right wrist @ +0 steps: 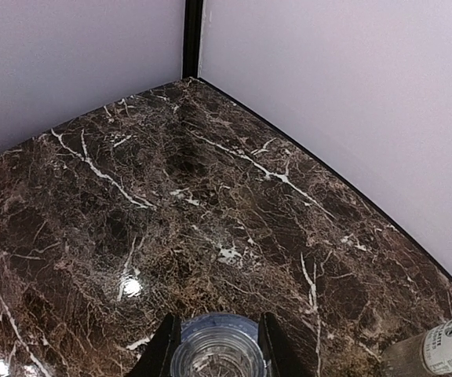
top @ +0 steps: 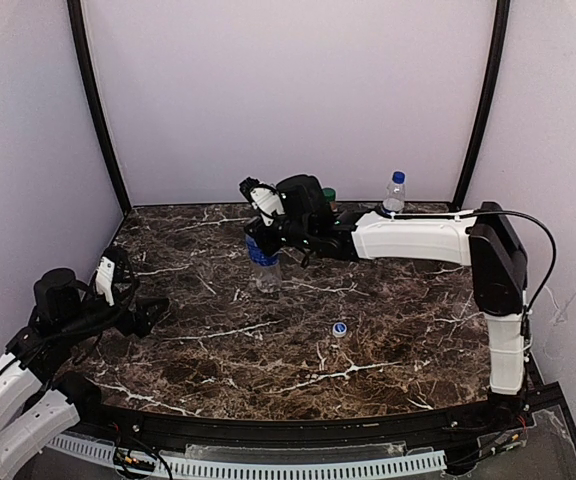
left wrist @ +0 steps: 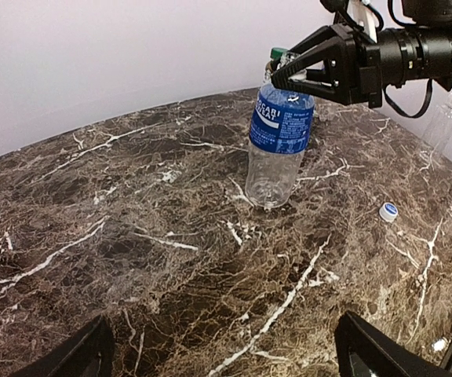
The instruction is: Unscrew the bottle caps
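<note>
Presently right tool [top: 256,238] pinches neck of blue-label bottle [top: 265,268], which stands upright at frame centre on counter [top: 268,370]. Bottle mouth looks open. Loose blue-white cap [top: 339,328] lies on counter to lower right of bottle, apart from it. Left tool [top: 151,315] spread wide at left edge, holds nothing. Second bottle [top: 395,192], with blue cap on, stands at back right.

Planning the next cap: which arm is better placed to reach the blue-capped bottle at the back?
Probably right. The right fingers clamp the neck of the blue-labelled clear plastic bottle, closer to the blue-capped clear bottle; the open left fingers sit far off at the near-left edge.
</note>
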Controlling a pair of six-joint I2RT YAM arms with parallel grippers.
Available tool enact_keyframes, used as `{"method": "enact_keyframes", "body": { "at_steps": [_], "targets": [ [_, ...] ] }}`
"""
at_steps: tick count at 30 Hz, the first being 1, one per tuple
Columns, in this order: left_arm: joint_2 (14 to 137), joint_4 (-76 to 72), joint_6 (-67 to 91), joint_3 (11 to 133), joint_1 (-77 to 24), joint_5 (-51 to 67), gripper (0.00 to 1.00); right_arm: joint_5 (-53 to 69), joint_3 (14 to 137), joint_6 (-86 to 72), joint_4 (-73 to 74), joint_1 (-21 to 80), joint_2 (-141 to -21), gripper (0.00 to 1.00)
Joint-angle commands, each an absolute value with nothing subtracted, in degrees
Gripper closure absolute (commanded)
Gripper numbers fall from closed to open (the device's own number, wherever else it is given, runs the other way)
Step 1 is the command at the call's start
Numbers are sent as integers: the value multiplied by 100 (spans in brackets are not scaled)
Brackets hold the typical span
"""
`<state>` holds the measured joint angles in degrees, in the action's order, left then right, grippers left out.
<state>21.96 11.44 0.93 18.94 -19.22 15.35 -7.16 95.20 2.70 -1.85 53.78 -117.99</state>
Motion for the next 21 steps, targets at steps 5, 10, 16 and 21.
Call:
{"method": "enact_keyframes", "body": {
  "at_steps": [5, 10, 16, 21],
  "targets": [
    [1874, 518, 464, 1612, -1600, 1290, 1, -458, 9500, -92, -1054, 5178, -12083, 100],
    [1787, 370, 384, 1492, -1522, 1447, 1, -555, 9465, -125, -1039, 5177, -12209, 100],
    [1822, 262, 395, 1440, -1523, 1530, 1, -634, 9404, -79, -968, 5172, -12213, 92],
    [1824, 255, 394, 1440, -1521, 1558, 2, -670, 9403, -52, -908, 5176, -12140, 48]
  ]
}}
